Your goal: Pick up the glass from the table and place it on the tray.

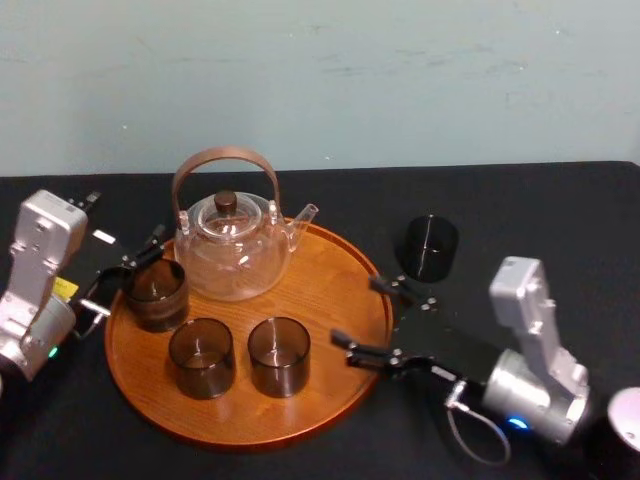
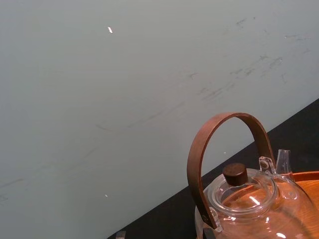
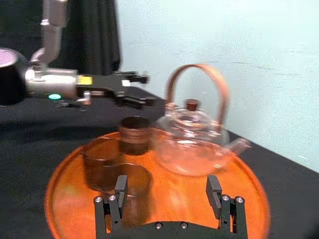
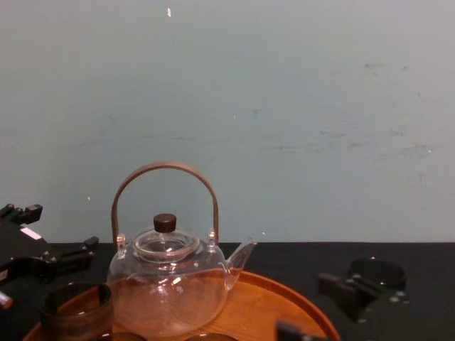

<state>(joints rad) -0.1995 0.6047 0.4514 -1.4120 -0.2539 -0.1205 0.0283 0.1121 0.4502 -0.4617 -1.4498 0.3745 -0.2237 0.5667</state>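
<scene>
Matte black table (image 1: 560,210) before a pale blue-green wall (image 1: 400,80). One round orange-brown wooden tray (image 1: 330,290) carries one clear glass teapot (image 1: 232,250) and three smoky glass cups (image 1: 202,357). A fourth smoky cup (image 1: 428,247) stands on the table just beyond the right gripper (image 1: 356,312), whose fingers are spread. The left gripper (image 1: 140,270), fingers apart, is beside one tray cup.

Soft even light, small glints on the teapot (image 2: 249,209), matte black table (image 1: 560,205), faint shadows
</scene>
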